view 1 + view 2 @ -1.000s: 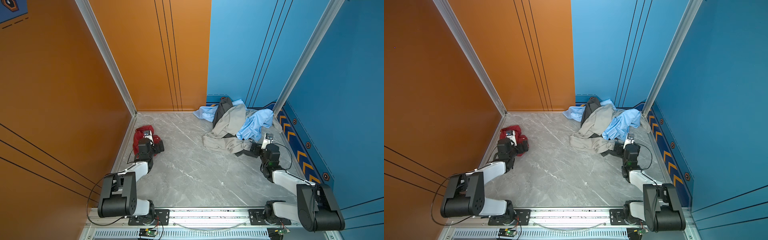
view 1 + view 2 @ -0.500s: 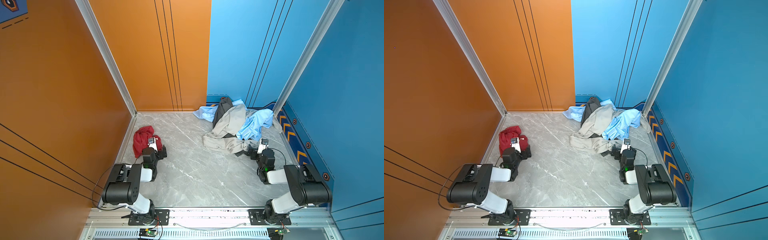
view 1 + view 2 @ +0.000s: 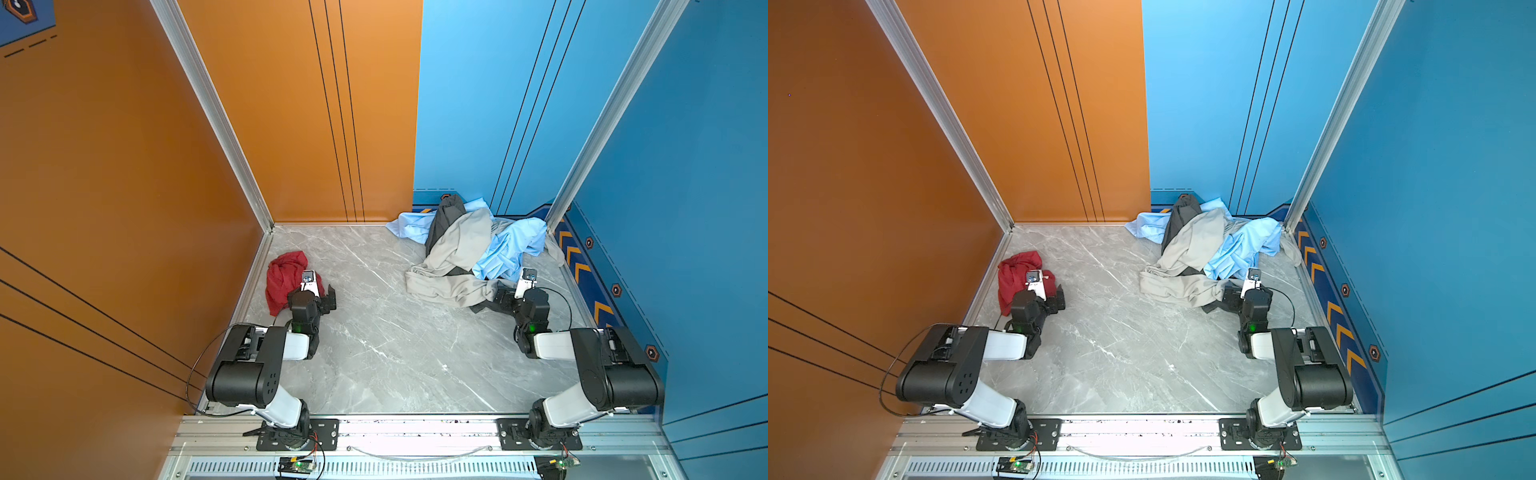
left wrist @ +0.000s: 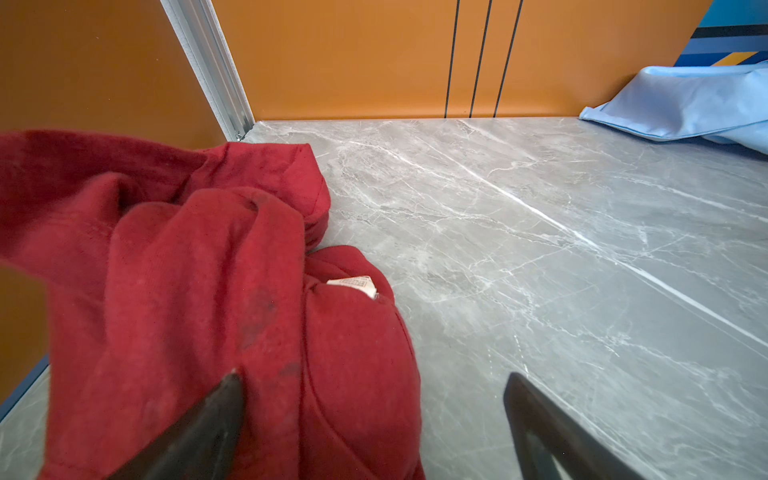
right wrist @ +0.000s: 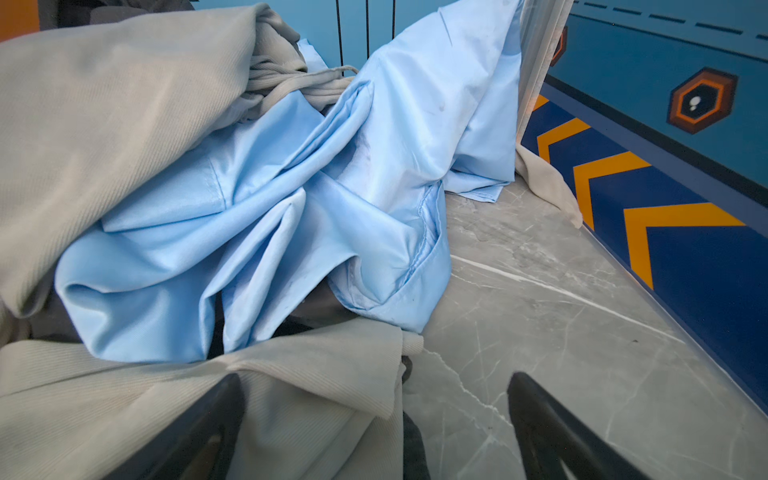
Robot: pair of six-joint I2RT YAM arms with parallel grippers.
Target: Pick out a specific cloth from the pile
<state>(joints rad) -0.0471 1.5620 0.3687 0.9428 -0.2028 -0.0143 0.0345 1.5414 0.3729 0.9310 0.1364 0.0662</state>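
The dark red cloth (image 3: pixel 284 274) (image 3: pixel 1017 270) lies crumpled by itself on the grey floor beside the orange wall, well apart from the pile (image 3: pixel 465 245) (image 3: pixel 1200 245). My left gripper (image 3: pixel 313 294) (image 3: pixel 1047 291) (image 4: pixel 374 376) hangs open at the cloth's near edge. In the left wrist view one finger is over the red cloth (image 4: pixel 187 270) and the other over bare floor. My right gripper (image 3: pixel 505 297) (image 3: pixel 1229 295) (image 5: pixel 374 376) is open at the near edge of the pile (image 5: pixel 249 187), one finger over light grey fabric, holding nothing.
The pile of light grey, light blue and dark grey garments fills the back right corner against the blue wall (image 3: pixel 623 166). The orange wall (image 3: pixel 124 187) stands right beside the red cloth. Marbled floor (image 3: pixel 395 332) stretches between the two arms.
Both arms have shifted only a little. The left gripper is still at the near edge of the red cloth. Cloth and pile lie where they were; both grippers stay open.
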